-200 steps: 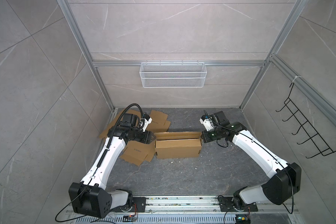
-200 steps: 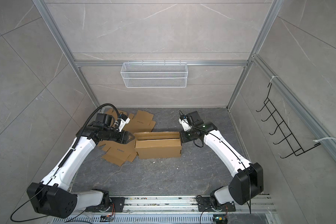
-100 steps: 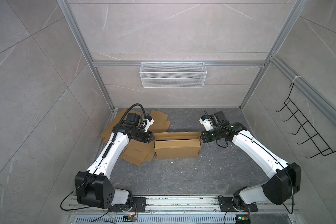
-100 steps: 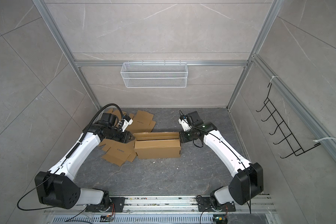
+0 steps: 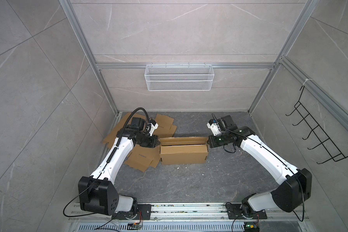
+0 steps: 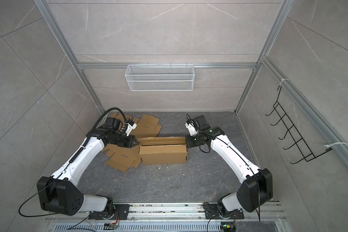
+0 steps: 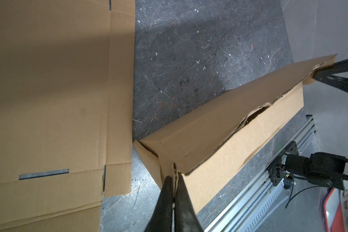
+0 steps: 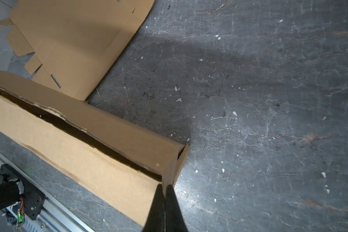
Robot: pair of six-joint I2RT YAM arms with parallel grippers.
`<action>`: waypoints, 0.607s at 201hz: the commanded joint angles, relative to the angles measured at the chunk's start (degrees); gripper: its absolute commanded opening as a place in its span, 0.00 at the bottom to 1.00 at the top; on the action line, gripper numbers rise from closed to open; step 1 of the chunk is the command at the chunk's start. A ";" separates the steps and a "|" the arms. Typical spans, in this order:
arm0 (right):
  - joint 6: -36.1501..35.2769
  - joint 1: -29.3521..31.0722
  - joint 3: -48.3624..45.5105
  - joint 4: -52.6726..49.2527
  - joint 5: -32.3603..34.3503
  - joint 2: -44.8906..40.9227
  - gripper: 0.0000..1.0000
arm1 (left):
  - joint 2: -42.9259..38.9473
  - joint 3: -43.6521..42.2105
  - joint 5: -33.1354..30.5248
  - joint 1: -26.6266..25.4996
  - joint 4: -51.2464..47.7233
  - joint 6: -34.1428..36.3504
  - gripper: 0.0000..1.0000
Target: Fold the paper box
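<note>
Box: the long brown cardboard box (image 5: 183,156) lies near the middle of the dark grey stone tabletop (image 5: 189,180), running lengthwise from left to right.
Blanks: flat brown cardboard blanks (image 5: 143,158) lie left of the box, touching its left end, and reach back to the rear left corner.
Left end: the black left gripper (image 5: 159,141) sits on the box's rear left corner.
Right end: the black right gripper (image 5: 208,143) sits on the box's rear right corner.
Back wall: a white wire mesh basket (image 5: 179,80) hangs above and behind the box.
Right wall: a black wire hook rack (image 5: 317,138) hangs there.
Front: a silver metal rail (image 5: 189,210) runs along the tabletop's front edge, with both arm bases on it.
</note>
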 commanded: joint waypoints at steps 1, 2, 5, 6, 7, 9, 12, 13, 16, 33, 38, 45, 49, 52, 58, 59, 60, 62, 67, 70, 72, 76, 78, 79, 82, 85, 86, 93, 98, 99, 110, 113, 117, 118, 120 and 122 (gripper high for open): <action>2.48 0.97 -0.85 0.33 -1.86 0.72 0.00 | -1.12 -2.28 3.12 -0.35 1.58 -4.03 0.06; 2.58 0.96 -0.84 0.33 -1.87 0.72 0.00 | -1.12 -2.32 3.14 -0.36 1.67 -4.13 0.06; 2.73 0.96 -0.96 0.40 -1.87 0.72 0.00 | -1.20 -2.51 3.23 -0.45 1.94 -4.44 0.06; 2.79 0.96 -0.94 0.46 -1.87 0.72 0.00 | -1.21 -2.61 3.24 -0.42 1.98 -4.51 0.05; 2.82 0.96 -0.98 0.48 -1.96 0.72 0.00 | -1.21 -2.66 3.25 -0.40 2.09 -4.64 0.05; 2.91 0.96 -0.92 0.53 -1.96 0.72 0.00 | -1.26 -2.77 3.23 -0.48 2.29 -4.85 0.05; 2.93 1.08 -1.12 0.60 -2.10 0.64 0.00 | -1.34 -3.07 3.18 -0.52 2.66 -5.21 0.05; 2.98 1.06 -1.16 0.60 -2.12 0.63 0.00 | -1.37 -3.16 3.22 -0.54 2.79 -5.29 0.05; 3.11 1.05 -1.18 0.78 -2.14 0.63 0.00 | -1.45 -3.42 3.20 -0.61 3.14 -5.65 0.05; 3.56 1.24 -1.43 1.05 -2.29 0.54 0.00 | -1.65 -4.58 3.27 -0.93 4.43 -6.84 0.05; 3.64 1.26 -1.48 1.16 -2.31 0.54 0.00 | -1.65 -4.84 3.37 -0.92 4.72 -7.24 0.05; 3.76 1.29 -1.59 1.14 -2.31 0.54 0.00 | -1.74 -5.06 3.43 -1.09 4.98 -7.62 0.05; 3.79 1.37 -1.50 1.23 -2.31 0.55 0.00 | -1.72 -5.23 3.34 -1.17 5.19 -7.95 0.05; 3.75 1.36 -1.58 1.26 -2.31 0.54 0.00 | -1.74 -5.31 3.31 -1.16 5.32 -8.10 0.05; 3.77 1.35 -1.54 1.22 -2.23 0.61 0.00 | -1.89 -5.63 3.35 -1.11 5.65 -8.36 0.05; 3.79 1.37 -1.54 1.22 -2.23 0.62 0.00 | -1.91 -5.66 3.39 -1.10 5.64 -8.37 0.05; 3.81 1.38 -1.63 1.22 -2.23 0.62 0.00 | -1.91 -5.73 3.37 -1.14 5.73 -8.41 0.05; 3.77 1.39 -1.65 1.22 -2.23 0.63 0.00 | -1.92 -5.75 3.41 -1.23 5.79 -8.45 0.04; 3.78 1.39 -1.69 1.22 -2.23 0.63 0.00 | -2.00 -5.87 3.31 -1.26 5.89 -8.46 0.05; 3.82 1.47 -1.71 1.24 -2.15 0.63 0.00 | -2.00 -5.95 3.26 -1.26 5.82 -8.46 0.05; 3.84 1.48 -1.78 1.33 -2.14 0.63 0.00 | -2.05 -5.96 3.26 -1.26 5.90 -8.46 0.05; 3.86 1.53 -1.84 1.43 -2.14 0.63 0.00 | -2.09 -5.96 3.24 -1.26 5.86 -8.50 0.04; 3.85 1.49 -1.84 1.40 -2.14 0.63 0.00 | -2.09 -6.01 3.14 -1.26 5.93 -8.56 0.04; 3.88 1.44 -1.86 1.40 -2.09 0.63 0.00 | -2.09 -5.99 3.11 -1.22 5.96 -8.55 0.04; 3.90 1.47 -1.87 1.44 -2.13 0.71 0.00 | -2.09 -6.08 3.02 -1.25 5.95 -8.64 0.04; 3.91 1.48 -1.87 1.40 -2.14 0.71 0.00 | -2.09 -6.06 2.93 -1.19 5.90 -8.70 0.04; 3.95 1.48 -1.88 1.40 -2.14 0.72 0.00 | -2.14 -6.10 3.01 -1.23 5.99 -8.71 0.04; 3.92 1.49 -1.86 1.33 -2.13 0.76 0.00 | -2.10 -6.05 3.14 -1.26 6.07 -8.92 0.04; 4.04 1.61 -1.84 1.30 -2.07 0.76 0.00 | -2.09 -6.12 3.13 -1.26 6.11 -9.11 0.04; 4.02 1.59 -1.82 1.30 -2.10 0.74 0.00 | -2.09 -6.13 3.11 -1.26 6.09 -9.13 0.04; 4.29 1.57 -2.04 1.55 -1.96 0.72 0.00 | -2.09 -6.62 3.29 -1.28 6.48 -9.51 0.04; 4.28 1.56 -2.03 1.49 -1.89 0.71 0.00 | -2.16 -6.80 3.37 -1.27 6.64 -9.51 0.04; 4.38 1.57 -2.14 1.54 -1.87 0.64 0.00 | -2.20 -7.11 3.32 -1.34 6.81 -9.63 0.04; 4.41 1.57 -2.11 1.55 -1.87 0.63 0.00 | -2.24 -7.20 3.33 -1.35 6.84 -9.62 0.04; 4.47 1.57 -2.01 1.50 -1.85 0.63 0.00 | -2.22 -7.33 3.23 -1.35 6.90 -9.61 0.04; 4.47 1.57 -2.06 1.48 -1.82 0.63 0.00 | -2.32 -7.47 3.14 -1.35 6.96 -9.65 0.04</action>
